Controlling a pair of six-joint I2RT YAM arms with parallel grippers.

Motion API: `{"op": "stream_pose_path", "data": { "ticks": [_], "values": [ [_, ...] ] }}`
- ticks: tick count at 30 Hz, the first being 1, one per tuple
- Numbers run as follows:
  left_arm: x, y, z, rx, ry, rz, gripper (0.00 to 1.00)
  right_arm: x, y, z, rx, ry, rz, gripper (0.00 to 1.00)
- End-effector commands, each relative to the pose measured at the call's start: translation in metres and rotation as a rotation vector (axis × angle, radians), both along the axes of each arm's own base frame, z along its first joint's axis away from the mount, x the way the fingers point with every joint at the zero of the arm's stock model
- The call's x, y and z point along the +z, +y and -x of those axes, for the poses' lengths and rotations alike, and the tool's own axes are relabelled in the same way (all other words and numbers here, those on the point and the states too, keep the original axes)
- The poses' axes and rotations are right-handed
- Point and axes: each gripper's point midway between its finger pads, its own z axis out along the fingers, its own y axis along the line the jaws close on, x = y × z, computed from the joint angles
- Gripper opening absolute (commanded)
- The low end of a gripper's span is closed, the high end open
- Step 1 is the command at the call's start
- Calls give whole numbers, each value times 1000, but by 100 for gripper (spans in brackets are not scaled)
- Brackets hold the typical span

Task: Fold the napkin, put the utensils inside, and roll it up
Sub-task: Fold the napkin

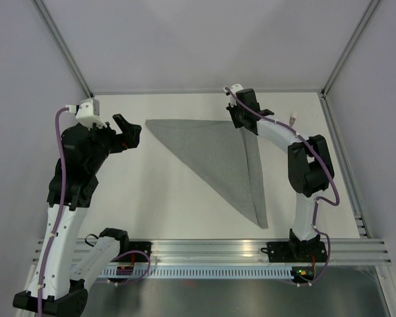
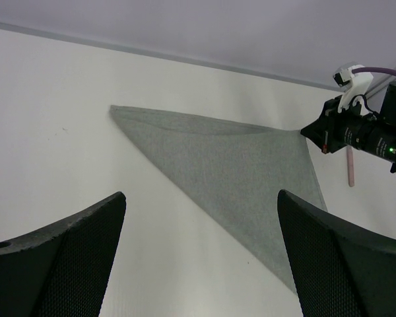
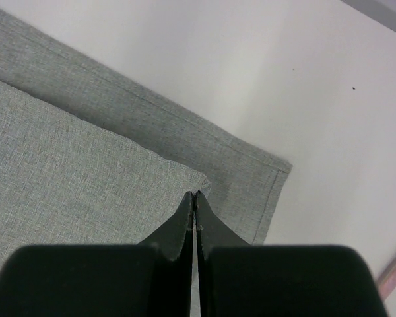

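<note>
Top external room: plain pale walls (image 1: 204, 39) close off the far edge and both sides, so I judge the arms have little room to swing outward.
Table: the table (image 1: 178, 211) is flat, white and matte, with a metal rail (image 1: 218, 246) along its near edge. Cloth should slide on it rather than catch.
Napkin place: the napkin (image 1: 221, 152) lies flat mid-table, folded into a triangle. Its long edge slants from far left to near right, apart from the rail.
Napkin handling: probably light, limp and not fragile. It will sag when lifted and its layers may shift. A corner or hemmed edge, pinched low to the table, looks the best hold.
Fold detail: in the right wrist view the top layer's corner stops short of the hemmed corner beneath it.
Right gripper: the right gripper (image 1: 237, 123) is at the far right corner, jaws pressed together with no gap. Its tips are on the top layer's corner and seem to pinch it.
Left gripper: the left gripper (image 1: 129, 131) hovers beside the far left corner, jaws spread wide and empty.
Utensils: the utensils (image 1: 294, 119) lie near the table's far right edge, apart from the cloth. They are slim and likely slippery, and too small to count.
</note>
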Motion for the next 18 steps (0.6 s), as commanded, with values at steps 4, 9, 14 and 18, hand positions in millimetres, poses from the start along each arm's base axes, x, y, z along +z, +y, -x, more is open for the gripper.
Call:
{"op": "stream_pose_path", "data": {
  "ticks": [4,9,14,18],
  "values": [
    [2,-2,-4,-25,-26,-36,100,9,-19,-24,-49,-55,6,0],
    [1,-3,-5,-24,-21,-35,100,7,-28,-32,-71,-58,18,0],
    [0,-2,-6,-21,-18,-36,100,6,-33,-41,-86,-64,21,0],
    [-1,-2,-6,-22,-15,-36,100,5,-38,-47,-99,-64,29,1]
  ]
}}
